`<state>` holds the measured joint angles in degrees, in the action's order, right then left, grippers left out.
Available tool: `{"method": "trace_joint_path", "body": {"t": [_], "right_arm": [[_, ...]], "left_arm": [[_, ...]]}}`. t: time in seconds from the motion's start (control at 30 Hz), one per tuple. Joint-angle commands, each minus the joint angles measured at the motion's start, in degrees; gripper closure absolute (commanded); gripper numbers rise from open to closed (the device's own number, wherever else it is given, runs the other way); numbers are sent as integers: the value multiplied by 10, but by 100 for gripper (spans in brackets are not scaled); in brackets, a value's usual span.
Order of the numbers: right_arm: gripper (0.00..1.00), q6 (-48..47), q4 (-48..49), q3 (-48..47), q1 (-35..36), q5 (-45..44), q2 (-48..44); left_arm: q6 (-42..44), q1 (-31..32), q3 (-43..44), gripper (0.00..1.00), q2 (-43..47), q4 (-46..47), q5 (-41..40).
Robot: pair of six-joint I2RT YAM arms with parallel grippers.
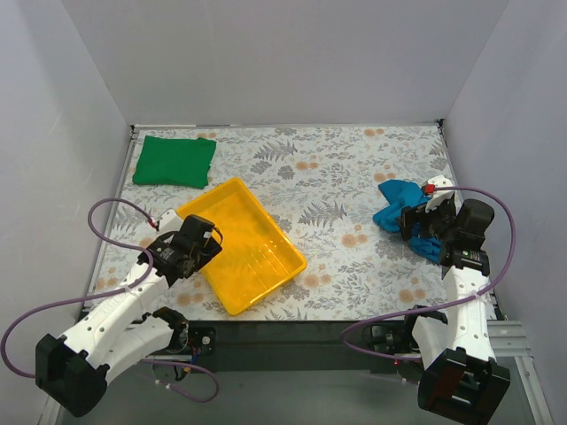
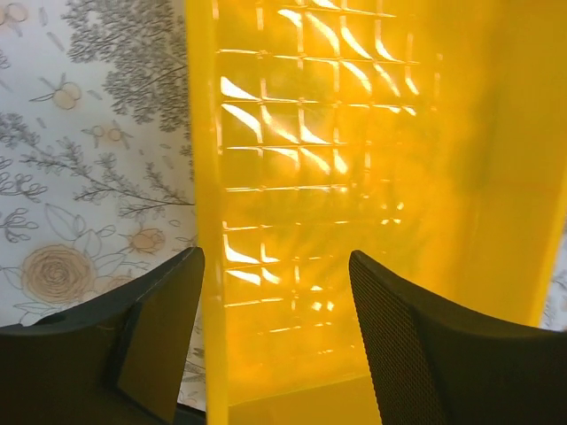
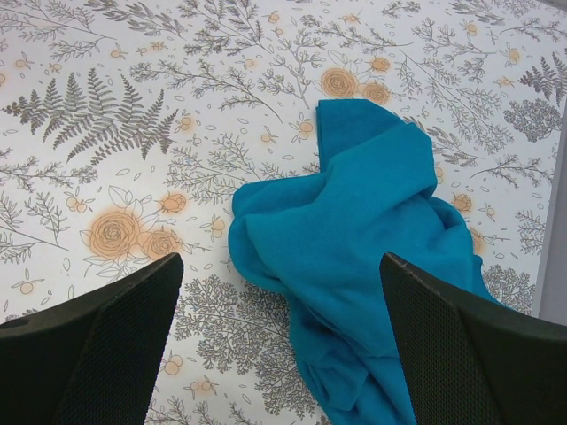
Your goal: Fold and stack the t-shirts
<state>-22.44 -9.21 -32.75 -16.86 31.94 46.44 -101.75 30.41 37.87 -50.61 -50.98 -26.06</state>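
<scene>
The green t-shirt (image 1: pixel 174 161) lies folded in a rectangle at the far left corner of the table. The teal-blue t-shirt (image 1: pixel 400 205) lies crumpled at the right; it also shows in the right wrist view (image 3: pixel 354 239). My right gripper (image 3: pixel 282 341) is open above the shirt's near part, its jaws wide apart, holding nothing; it shows from above too (image 1: pixel 431 220). My left gripper (image 2: pixel 275 332) is open, its jaws straddling the near-left wall of the yellow tray (image 2: pixel 208 266); from above the left gripper (image 1: pixel 202 237) sits at the tray's left edge.
The yellow plastic tray (image 1: pixel 283 252) lies askew at centre left, empty. The flower-patterned tablecloth (image 1: pixel 328 177) covers the table. Grey walls close in on three sides. Purple cables loop beside both arms.
</scene>
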Motion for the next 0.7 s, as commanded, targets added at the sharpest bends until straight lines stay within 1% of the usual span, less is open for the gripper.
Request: {"method": "trace_joint_path", "body": {"t": [0.0, 0.03, 0.07, 0.1, 0.13, 0.17, 0.2, 0.23, 0.27, 0.3, 0.33, 0.37, 0.43, 0.47, 0.53, 0.57, 0.67], "right_arm": [[2, 5, 13, -5, -3, 15, -9], [2, 5, 14, -5, -3, 15, -9], [2, 5, 14, -5, -2, 16, -8], [2, 5, 14, -5, -2, 16, -7], [2, 4, 14, -5, -2, 16, -7], [2, 4, 13, -4, -2, 15, -7], [2, 4, 14, -4, -2, 15, -7], [2, 3, 14, -4, -2, 15, -7], [2, 3, 14, -3, -2, 15, -7], [2, 2, 14, -3, -2, 14, -7], [2, 2, 14, -3, -2, 13, -6], [2, 1, 14, -3, -2, 13, -6], [2, 1, 14, -3, -3, 12, -6], [2, 1, 14, -3, -3, 13, -6], [2, 1, 14, -3, -3, 12, -5], [2, 1, 14, -3, -2, 12, -6], [2, 1, 14, -4, -2, 12, -6]], "left_arm": [[42, -4, 62, 34, -9, 46, 41], [57, -4, 67, 34, -19, 69, 96], [67, -3, 73, 34, -33, 115, 124], [77, -4, 93, 35, -78, 132, 158], [78, -4, 105, 35, -106, 143, 209], [78, -2, 121, 35, -137, 158, 229], [74, 6, 150, 35, -194, 163, 237], [70, 10, 168, 34, -220, 169, 242], [67, 12, 186, 34, -270, 171, 233], [64, 16, 230, 33, -294, 166, 229], [55, 20, 252, 30, -321, 146, 219], [49, 22, 273, 29, -368, 130, 191], [44, 27, 329, 26, -413, 107, 173], [42, 28, 345, 26, -453, 88, 165], [40, 32, 376, 26, -488, 65, 159], [42, 33, 380, 26, -510, 50, 156], [41, 35, 371, 28, -522, 49, 145]]}}
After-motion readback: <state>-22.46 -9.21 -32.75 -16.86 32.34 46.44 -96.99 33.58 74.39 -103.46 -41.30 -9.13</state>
